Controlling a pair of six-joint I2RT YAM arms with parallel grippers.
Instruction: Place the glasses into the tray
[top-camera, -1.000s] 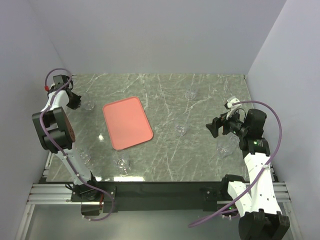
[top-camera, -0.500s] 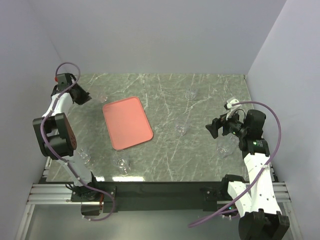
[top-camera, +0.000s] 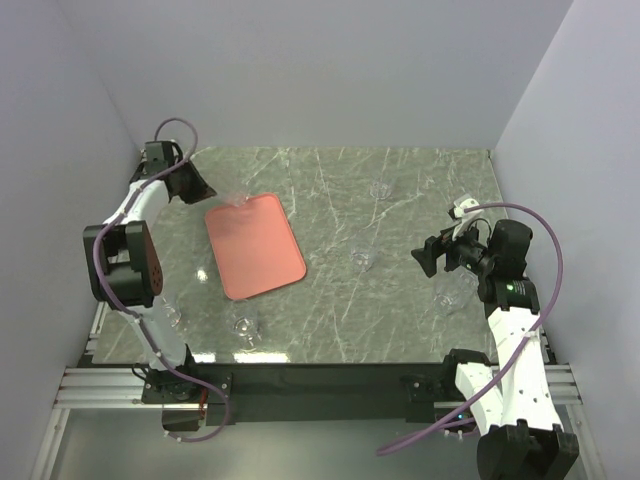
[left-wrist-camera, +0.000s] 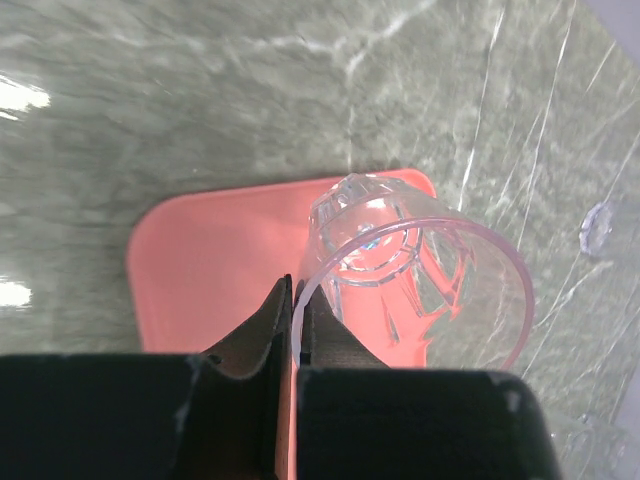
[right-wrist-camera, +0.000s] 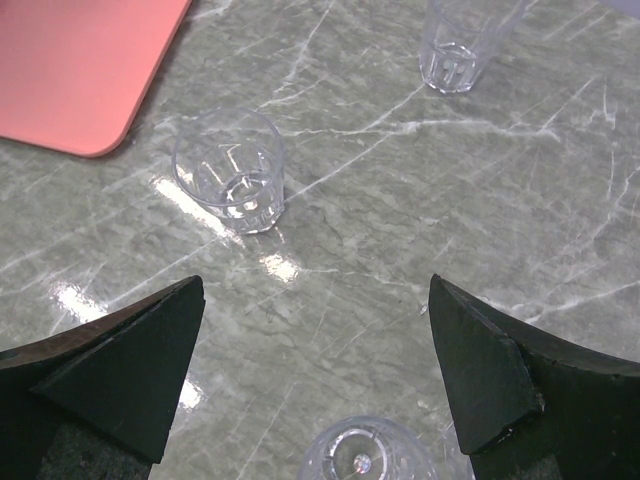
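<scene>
The salmon-pink tray (top-camera: 257, 250) lies left of the table's middle. My left gripper (top-camera: 207, 190) is shut on the rim of a clear glass (top-camera: 232, 199) and holds it over the tray's far left corner. In the left wrist view the glass (left-wrist-camera: 415, 270) hangs tilted over the tray (left-wrist-camera: 205, 270), its rim pinched at my left gripper (left-wrist-camera: 295, 320). My right gripper (top-camera: 428, 255) is open and empty at the right. In the right wrist view one glass (right-wrist-camera: 232, 170) stands ahead of my right gripper (right-wrist-camera: 316, 290), another (right-wrist-camera: 370, 458) just below it and a third (right-wrist-camera: 460, 45) farther off.
Loose glasses stand at the back (top-camera: 378, 187), at the middle (top-camera: 362, 258), at the right (top-camera: 450, 292) and near the front left (top-camera: 245, 328) (top-camera: 170, 317). White walls close the table on three sides. The tray's corner (right-wrist-camera: 80, 60) shows in the right wrist view.
My left gripper has carried the glass from the table's far left edge to the right, up to the tray's far left corner. The right arm has not moved.
</scene>
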